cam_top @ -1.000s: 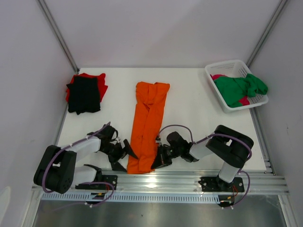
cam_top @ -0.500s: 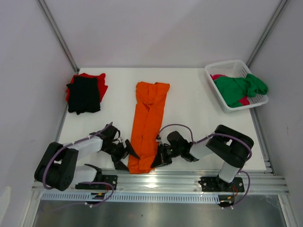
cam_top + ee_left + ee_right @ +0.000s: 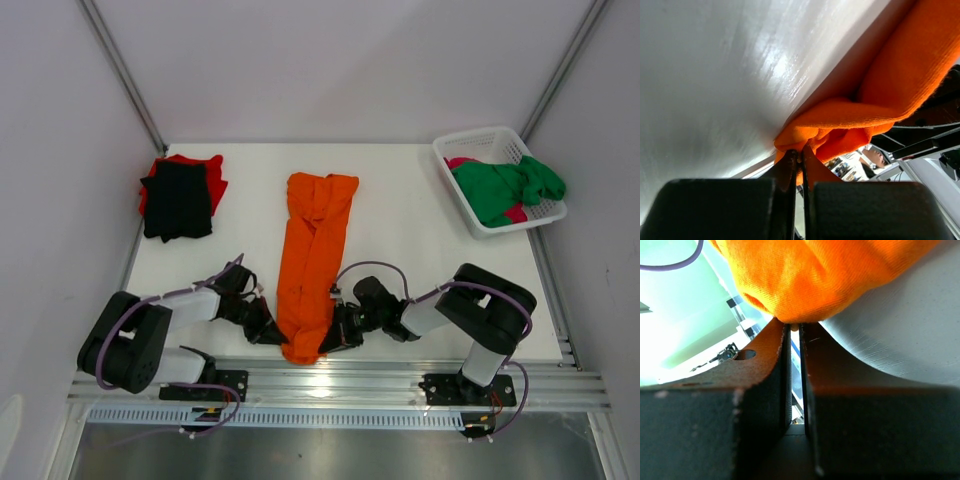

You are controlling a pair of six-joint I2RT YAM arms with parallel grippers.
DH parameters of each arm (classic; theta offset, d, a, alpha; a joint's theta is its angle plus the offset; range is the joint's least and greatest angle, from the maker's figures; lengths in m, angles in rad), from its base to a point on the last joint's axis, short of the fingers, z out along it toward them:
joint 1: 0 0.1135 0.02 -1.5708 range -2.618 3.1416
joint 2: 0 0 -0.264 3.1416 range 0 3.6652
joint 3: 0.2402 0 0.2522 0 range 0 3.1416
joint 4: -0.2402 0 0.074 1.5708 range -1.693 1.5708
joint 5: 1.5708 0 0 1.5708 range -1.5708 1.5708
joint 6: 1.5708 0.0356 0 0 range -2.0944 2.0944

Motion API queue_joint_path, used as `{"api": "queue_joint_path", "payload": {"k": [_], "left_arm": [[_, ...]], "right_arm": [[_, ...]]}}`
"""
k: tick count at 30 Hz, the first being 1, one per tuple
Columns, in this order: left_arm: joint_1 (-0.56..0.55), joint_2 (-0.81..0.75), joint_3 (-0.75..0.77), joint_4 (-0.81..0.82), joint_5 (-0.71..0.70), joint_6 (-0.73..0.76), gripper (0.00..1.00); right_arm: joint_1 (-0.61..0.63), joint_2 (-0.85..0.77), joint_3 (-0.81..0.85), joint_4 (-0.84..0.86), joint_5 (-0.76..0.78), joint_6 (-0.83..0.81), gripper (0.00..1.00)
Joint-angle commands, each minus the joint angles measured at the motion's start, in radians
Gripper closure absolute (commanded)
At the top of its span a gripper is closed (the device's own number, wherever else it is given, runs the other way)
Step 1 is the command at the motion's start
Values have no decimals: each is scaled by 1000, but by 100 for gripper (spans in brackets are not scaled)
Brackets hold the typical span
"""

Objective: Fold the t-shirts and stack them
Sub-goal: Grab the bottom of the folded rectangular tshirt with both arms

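Note:
A long orange t-shirt (image 3: 313, 260), folded lengthwise into a strip, runs down the middle of the table to its near edge. At the strip's near left corner my left gripper (image 3: 272, 333) is shut on the orange cloth (image 3: 840, 127). On the near right corner my right gripper (image 3: 328, 341) is shut, pinching the orange hem (image 3: 805, 285). A folded black t-shirt (image 3: 178, 199) lies on a red one (image 3: 212, 172) at the far left. Green (image 3: 505, 187) and pink (image 3: 462, 162) t-shirts sit bunched in the basket.
The white lattice basket (image 3: 450, 152) stands at the far right corner. A metal rail (image 3: 400, 378) runs along the table's near edge, close in front of both grippers. Grey walls close in on both sides.
My left gripper slid right to the orange strip's corner and shut on it. The near end of the strip has bunched narrower. The right gripper held still.

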Motion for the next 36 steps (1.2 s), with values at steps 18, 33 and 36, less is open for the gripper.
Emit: {"api": "queue_joint_path", "payload": {"k": [18, 33, 36], "left_arm": [[-3, -73, 218, -349, -171, 178, 99], [-3, -65, 256, -361, -164, 172, 99], [-3, -53, 307, -384, -164, 178, 99]], "right_arm": [[-112, -302, 8, -351, 95, -169, 100], [-123, -251, 44, -343, 58, -188, 100], [-135, -231, 112, -392, 48, -221, 100]]}}
